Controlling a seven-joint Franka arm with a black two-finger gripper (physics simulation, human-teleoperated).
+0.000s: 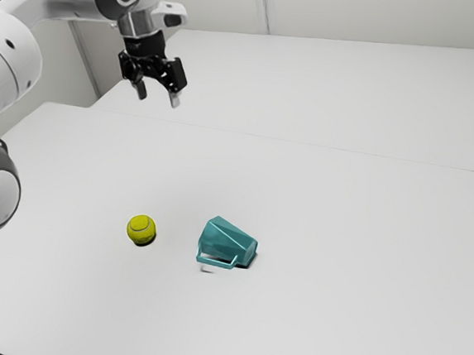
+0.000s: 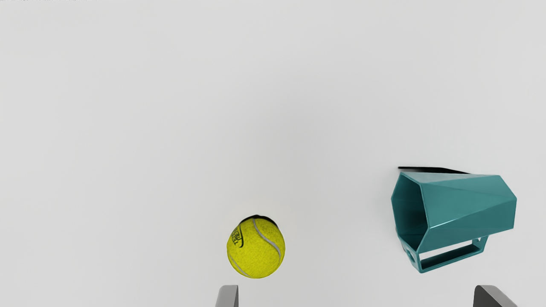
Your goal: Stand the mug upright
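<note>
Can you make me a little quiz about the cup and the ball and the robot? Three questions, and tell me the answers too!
1. How is the mug lying?
A) standing up
B) on its side
C) upside down

2. True or false: the gripper is up above the table, holding nothing.

3. Fill in the blank: the mug's ____ end faces the tennis ball.

Key: 1. B; 2. true; 3. open

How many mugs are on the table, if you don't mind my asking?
1: the teal mug lies on its side on the table, apart from the tennis ball, its open end on the ball's side.
</note>
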